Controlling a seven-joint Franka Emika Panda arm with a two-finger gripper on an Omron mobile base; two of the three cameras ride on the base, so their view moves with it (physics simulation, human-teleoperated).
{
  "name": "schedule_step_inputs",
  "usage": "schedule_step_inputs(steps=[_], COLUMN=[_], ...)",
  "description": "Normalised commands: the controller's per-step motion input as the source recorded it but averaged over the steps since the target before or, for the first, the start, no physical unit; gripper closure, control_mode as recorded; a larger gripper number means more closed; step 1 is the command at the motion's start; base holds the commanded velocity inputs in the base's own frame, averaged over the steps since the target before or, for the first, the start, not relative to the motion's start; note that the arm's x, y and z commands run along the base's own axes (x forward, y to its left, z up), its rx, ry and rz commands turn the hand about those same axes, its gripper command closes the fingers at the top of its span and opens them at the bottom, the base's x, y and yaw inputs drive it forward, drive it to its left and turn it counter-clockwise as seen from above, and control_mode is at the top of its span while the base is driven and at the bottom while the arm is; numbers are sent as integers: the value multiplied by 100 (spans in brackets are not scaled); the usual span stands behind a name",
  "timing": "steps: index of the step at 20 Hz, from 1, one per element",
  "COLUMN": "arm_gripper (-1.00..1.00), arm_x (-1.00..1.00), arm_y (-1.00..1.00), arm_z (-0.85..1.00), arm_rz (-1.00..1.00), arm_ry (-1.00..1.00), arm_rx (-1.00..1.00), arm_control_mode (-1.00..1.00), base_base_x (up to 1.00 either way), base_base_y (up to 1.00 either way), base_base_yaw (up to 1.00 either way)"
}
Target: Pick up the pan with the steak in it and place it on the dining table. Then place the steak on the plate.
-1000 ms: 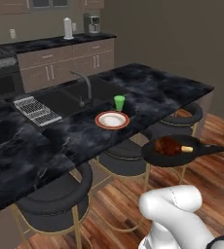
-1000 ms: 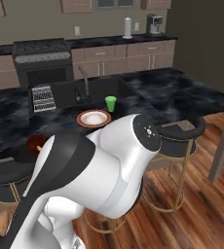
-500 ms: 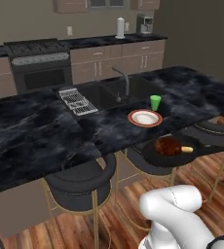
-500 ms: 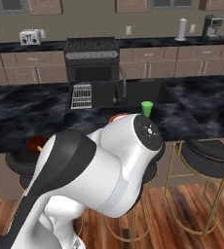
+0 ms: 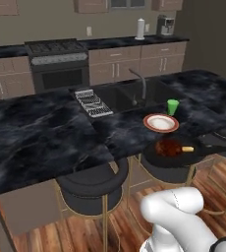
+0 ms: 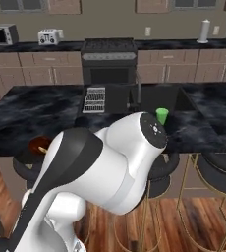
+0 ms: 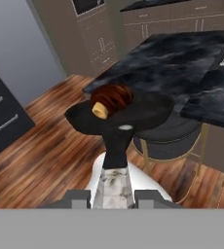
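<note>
hand view: pincer point(image 7: 113, 194) clenched on pan point(image 7: 133, 114) handle
steak point(image 7: 111, 97): sat in pan, held just off tabletop point(image 5: 46, 133) edge

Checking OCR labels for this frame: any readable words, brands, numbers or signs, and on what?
None readable.
The pan, steak, plate and green cup carry no markings.
The toaster, microwave and coffee maker are too small and blurred to tell.
</note>
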Motion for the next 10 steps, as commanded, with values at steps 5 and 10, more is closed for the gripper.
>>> schedule_step_inputs(steps=[5, 10], arm_gripper=[100, 100], arm_x=[0, 0], arm_y=[0, 0], arm_z=[0, 0], arm_rz=[0, 0], arm_ry=[0, 0], arm_rx=[0, 0], arm_control_mode=[100, 100], base_base_x=[45, 54], base_base_y=[-51, -45], base_base_yaw=[7, 10])
